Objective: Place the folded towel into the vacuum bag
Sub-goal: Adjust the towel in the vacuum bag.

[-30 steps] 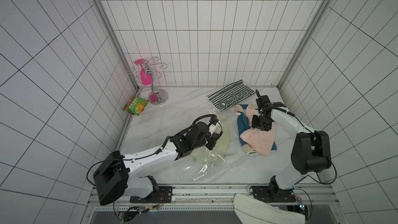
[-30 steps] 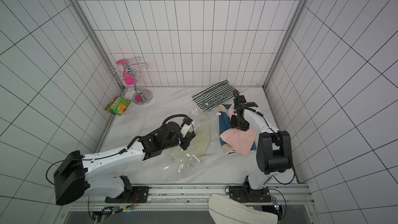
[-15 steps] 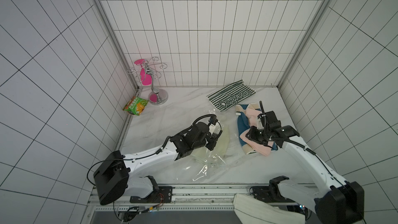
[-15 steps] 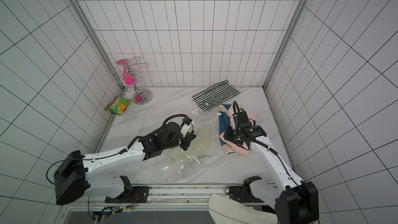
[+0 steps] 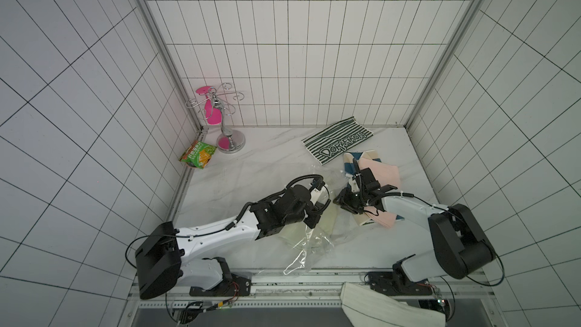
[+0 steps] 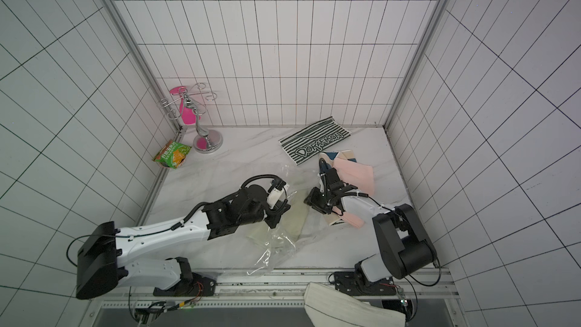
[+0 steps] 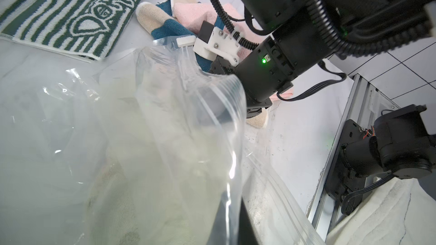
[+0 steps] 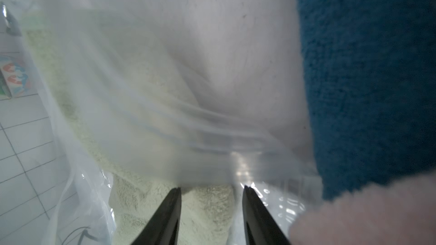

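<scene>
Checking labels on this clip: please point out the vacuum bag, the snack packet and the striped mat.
vacuum bag [image 5: 309, 246], in a top view, on its crinkled clear plastic.
snack packet [image 5: 198, 154], in a top view, middle of its green face.
striped mat [image 5: 342, 145], in a top view, on its lettering.

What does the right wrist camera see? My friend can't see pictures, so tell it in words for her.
Two black fingers of the right gripper stand apart, pointing at a pale cream towel partly veiled by the blurry clear vacuum bag. A blue towel and a pink towel lie close beside it.
</scene>
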`<act>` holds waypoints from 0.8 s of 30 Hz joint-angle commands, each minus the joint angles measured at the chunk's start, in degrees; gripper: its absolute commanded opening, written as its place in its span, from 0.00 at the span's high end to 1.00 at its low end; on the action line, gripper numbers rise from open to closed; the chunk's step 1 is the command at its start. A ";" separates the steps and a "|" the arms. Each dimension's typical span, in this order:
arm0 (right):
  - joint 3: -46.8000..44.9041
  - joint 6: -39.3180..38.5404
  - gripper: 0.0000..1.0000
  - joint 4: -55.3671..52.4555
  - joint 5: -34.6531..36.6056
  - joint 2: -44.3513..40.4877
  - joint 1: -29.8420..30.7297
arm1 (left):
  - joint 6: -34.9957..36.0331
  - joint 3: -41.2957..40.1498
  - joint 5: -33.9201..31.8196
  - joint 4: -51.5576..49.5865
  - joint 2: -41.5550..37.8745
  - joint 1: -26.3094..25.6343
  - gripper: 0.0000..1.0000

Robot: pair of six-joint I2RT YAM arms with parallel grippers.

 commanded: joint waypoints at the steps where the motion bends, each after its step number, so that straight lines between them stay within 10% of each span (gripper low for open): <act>1: 0.55 2.57 0.62 5.55 -1.82 2.51 1.40 | 1.10 2.18 -0.89 1.95 -2.63 0.18 1.00; 9: 3.53 -2.67 0.73 -6.59 -0.47 -4.36 1.87 | 1.21 2.78 -0.84 1.09 -2.36 4.35 1.00; 24: 3.65 -9.26 0.43 -26.92 -0.94 -18.47 -6.58 | 2.57 2.69 -1.41 1.88 -5.22 5.97 1.00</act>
